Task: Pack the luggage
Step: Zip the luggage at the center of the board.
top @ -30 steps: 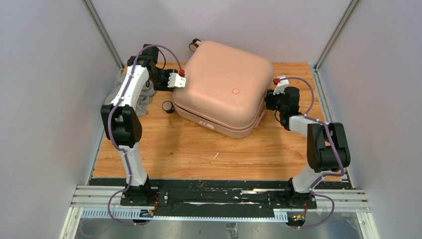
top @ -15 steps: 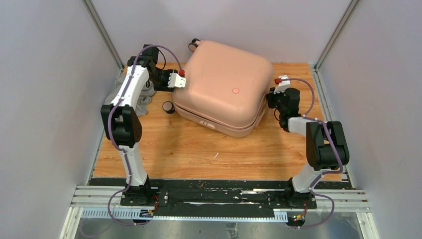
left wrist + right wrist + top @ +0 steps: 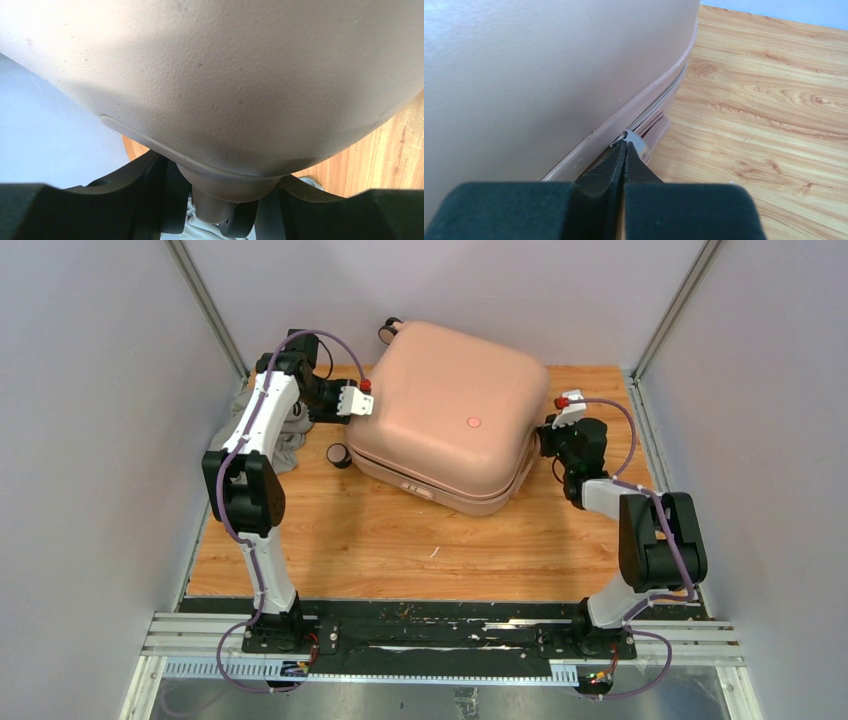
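The luggage (image 3: 450, 400), a pale pink hard-shell suitcase, lies shut and flat at the back of the wooden table. It fills the left wrist view (image 3: 225, 75) and the left of the right wrist view (image 3: 524, 75). My left gripper (image 3: 362, 400) is closed on a wheel leg at its left corner. In the left wrist view (image 3: 225, 200) the jaws stand either side of a pink wheel leg (image 3: 220, 192), gripping it. My right gripper (image 3: 545, 440) is at the right side seam. In the right wrist view (image 3: 625, 147) it is shut on the silver zipper pull (image 3: 636, 141).
A grey cloth heap (image 3: 285, 430) lies at the back left behind the left arm. Black wheels show at the luggage's near left corner (image 3: 338, 454) and far corner (image 3: 388, 332). Walls stand close on both sides. Bare wood (image 3: 420, 540) lies in front of the luggage.
My right gripper has shifted slightly right and back along the luggage's side seam and has closed. The left arm and the luggage have not visibly moved.
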Tool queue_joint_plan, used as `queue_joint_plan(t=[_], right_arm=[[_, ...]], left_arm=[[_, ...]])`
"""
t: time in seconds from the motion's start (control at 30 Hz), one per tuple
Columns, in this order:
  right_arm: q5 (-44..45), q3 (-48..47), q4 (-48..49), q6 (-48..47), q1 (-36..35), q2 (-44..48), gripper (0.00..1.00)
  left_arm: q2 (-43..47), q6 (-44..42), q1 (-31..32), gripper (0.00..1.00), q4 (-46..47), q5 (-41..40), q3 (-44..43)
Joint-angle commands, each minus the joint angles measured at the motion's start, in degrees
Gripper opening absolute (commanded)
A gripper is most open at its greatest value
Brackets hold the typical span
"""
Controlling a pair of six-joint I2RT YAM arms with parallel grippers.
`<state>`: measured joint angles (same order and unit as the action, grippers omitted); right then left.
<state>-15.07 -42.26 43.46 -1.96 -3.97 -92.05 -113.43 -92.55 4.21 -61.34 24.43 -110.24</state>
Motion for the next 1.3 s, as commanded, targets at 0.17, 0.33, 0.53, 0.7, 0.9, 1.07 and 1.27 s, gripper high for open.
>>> queue_joint_plan(t=[0.17,0.33,0.53,0.7,0.9,1.07,1.27], right_arm=[[-4.6,5.3,0.6,1.6,-3.1,7.4,0.00],[-4.4,9.8,0.2,4.9,-4.3,11.4,0.00],[0.7,14.3,-3.5,10.0,-4.6,18.1,0.00],[-7.9,4.4,-13.0,20.7,5.5,14.2,0.51],[-24.7,-4.7,-17.0,40.4,14.2,4.5,0.76],[-26.5,-9.4,-26.4,46.2,14.5,-0.1,0.79],[-33.2,-11.5,-16.1,55.4,15.9,-7.5,0.66]], left_arm=[[2.8,6.0,-0.5,0.00,3.3,3.3,-2.6],[2.9,6.7,-0.5,0.00,3.3,3.5,-3.4],[3.5,6.7,-0.4,0.00,3.3,3.4,-3.5],[3.9,6.6,-0.4,0.00,3.3,3.9,-3.0],[4.0,6.1,-0.1,0.00,3.3,3.6,-2.1],[4.3,5.7,0.0,0.00,3.3,3.3,-1.9],[4.8,6.0,0.0,0.00,3.3,3.7,-1.4]])
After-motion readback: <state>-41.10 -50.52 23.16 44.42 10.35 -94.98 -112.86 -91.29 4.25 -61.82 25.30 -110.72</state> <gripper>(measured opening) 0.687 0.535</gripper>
